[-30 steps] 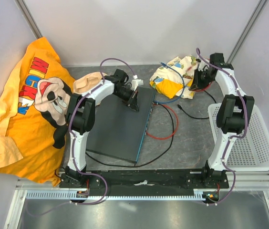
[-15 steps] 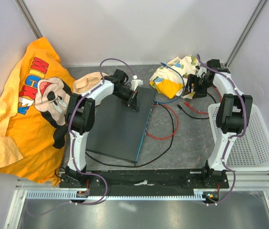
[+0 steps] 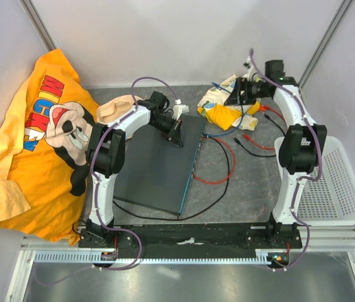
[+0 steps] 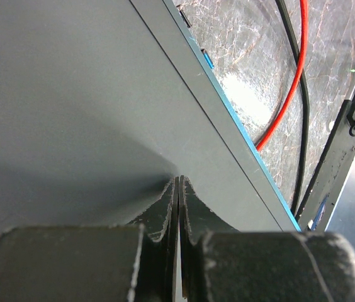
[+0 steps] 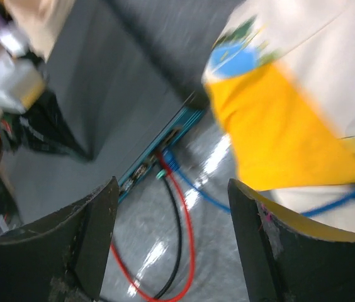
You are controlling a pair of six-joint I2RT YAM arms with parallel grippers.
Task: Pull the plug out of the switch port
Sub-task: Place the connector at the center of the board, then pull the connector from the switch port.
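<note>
Matte grey metal switch point(image 3: 158, 167) under pressed-together left pincer point(image 4: 178, 181); right pincer point(image 5: 172, 192) spread near crumpled cloth point(image 5: 291, 126).

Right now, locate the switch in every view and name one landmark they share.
Top external: switch at centre, lying diagonally.
Left wrist: switch fills the left and middle, its teal edge running to the lower right.
Right wrist: switch upper left, blurred.
Shared landmark: the red cable beside the teal edge, in all three.
</note>
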